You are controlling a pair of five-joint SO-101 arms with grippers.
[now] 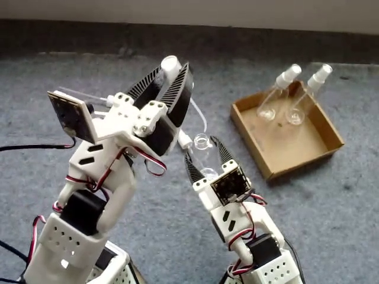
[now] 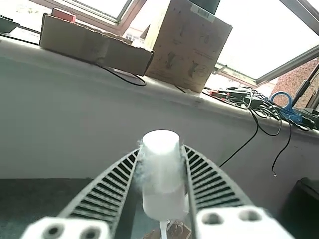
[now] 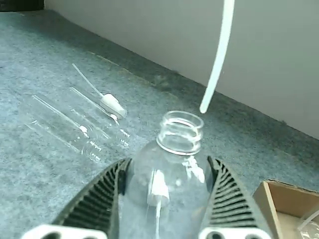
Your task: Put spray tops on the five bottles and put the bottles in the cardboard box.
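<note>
**Grey carpet work surface: spray top being lined up over an open bottle**

Grey carpet (image 1: 331, 225) is serving as your work surface, with a pale wall (image 1: 237, 10) running along its far edge.

1. You are holding an uncapped bottle (image 3: 177, 172) upright in the right gripper (image 1: 206, 155). The jaws are gripping its body below the shoulder. This hold is leaving the neck free to take a fitting.
2. You are carrying a white spray top (image 2: 160, 174) in the left gripper (image 1: 169, 86). The jaws are pinching its sides, up and to the left of the bottle. The raised hold is letting the dip tube (image 3: 218, 59) hang down freely.
3. The tube's tip is hanging just above the bottle's mouth, near its far rim, and is not yet inside.

The cardboard box (image 1: 284, 142) is lying to the right and farther off, well apart from both arms. A capped bottle (image 1: 272, 100) and a second capped bottle (image 1: 303, 100) are resting side by side in its far half.

Loose bottles (image 3: 75, 132) are lying on the carpet to the far left, with a spare spray top (image 3: 112, 105) against them. Whether it is seated on one of them cannot be told.

By this layout, three bottles are awaiting boxing. The next move is likely calling for a small sideways correction before you lower the tube, since a flexible tube can catch on the rim.
</note>
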